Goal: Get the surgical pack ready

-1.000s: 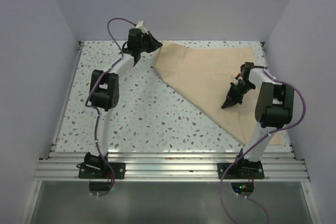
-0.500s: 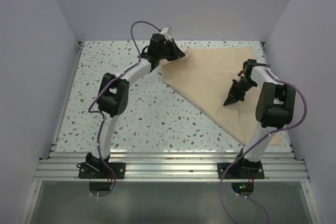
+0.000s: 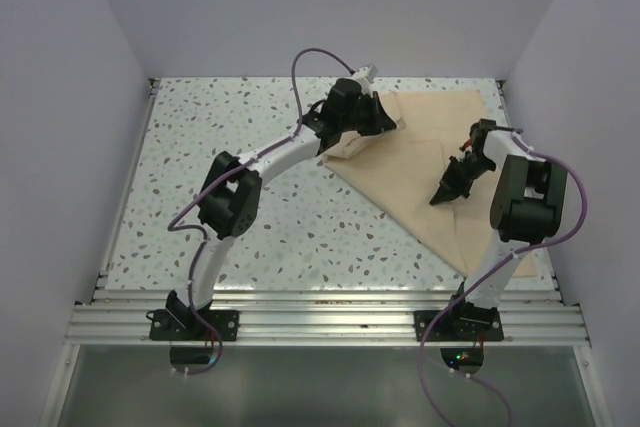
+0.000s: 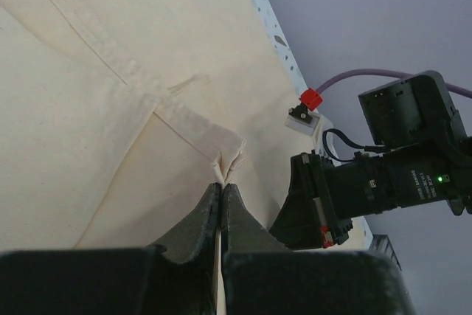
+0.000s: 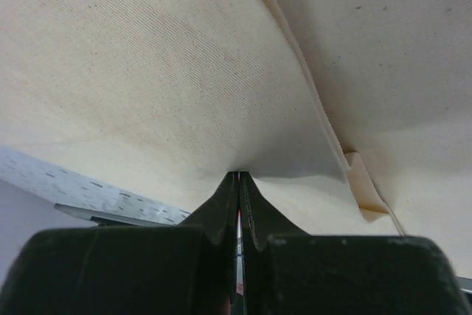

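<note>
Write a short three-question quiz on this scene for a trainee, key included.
1. True or false: the left gripper has its fingers shut on a hemmed corner of the tan cloth sheet.
2. What does the right gripper hold? A) a metal tray B) the cloth sheet C) nothing
3. In the top view, on which side of the speckled table does the sheet lie?
Key: 1 true; 2 B; 3 the right side.
</note>
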{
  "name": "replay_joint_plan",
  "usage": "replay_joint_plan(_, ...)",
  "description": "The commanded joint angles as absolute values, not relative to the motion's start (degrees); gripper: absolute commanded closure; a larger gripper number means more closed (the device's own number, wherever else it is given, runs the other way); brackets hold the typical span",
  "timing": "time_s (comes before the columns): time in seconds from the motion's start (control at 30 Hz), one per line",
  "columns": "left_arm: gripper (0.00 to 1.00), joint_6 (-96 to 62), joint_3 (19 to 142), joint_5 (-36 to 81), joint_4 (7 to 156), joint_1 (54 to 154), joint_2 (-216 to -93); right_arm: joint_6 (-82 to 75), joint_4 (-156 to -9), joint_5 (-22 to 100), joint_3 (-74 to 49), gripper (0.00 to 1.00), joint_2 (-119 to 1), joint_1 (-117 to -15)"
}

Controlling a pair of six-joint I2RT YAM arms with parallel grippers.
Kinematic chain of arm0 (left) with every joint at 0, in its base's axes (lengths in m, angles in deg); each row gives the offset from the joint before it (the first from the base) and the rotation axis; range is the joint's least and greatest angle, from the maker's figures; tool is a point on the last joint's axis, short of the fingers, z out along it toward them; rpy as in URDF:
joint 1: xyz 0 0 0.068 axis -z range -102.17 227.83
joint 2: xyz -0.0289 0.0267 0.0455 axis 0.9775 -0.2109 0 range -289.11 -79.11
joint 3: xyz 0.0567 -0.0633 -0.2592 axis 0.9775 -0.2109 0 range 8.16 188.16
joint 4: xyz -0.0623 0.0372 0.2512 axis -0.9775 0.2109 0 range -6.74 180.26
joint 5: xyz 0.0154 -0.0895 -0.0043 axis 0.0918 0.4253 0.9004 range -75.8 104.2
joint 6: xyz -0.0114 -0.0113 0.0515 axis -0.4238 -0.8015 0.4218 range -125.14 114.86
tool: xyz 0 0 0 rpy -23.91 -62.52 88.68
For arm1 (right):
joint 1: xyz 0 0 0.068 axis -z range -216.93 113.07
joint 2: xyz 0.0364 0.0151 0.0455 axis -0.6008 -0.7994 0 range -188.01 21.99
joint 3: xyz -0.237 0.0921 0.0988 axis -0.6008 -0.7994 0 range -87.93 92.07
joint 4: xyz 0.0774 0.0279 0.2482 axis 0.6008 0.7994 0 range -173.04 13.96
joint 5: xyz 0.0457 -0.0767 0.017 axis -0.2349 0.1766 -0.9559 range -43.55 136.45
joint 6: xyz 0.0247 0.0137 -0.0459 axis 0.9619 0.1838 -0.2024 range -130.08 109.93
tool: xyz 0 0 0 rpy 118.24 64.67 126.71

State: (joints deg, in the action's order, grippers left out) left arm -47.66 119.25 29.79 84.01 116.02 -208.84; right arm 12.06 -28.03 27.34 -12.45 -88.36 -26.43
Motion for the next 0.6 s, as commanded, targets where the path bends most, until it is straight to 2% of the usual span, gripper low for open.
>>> replay_joint_plan(0.0,1.00,-48.21,122.94,27.48,86.50,118.16,-206.20,13.30,-29.86,24.74,-12.96,1.00,-87.26,-26.56)
replay_joint_plan(0.57,1.00,-48.21,128.22,28.26,90.47,125.90,-208.05,12.60,-31.36,28.35,-15.95,1.00,-90.42,-26.20)
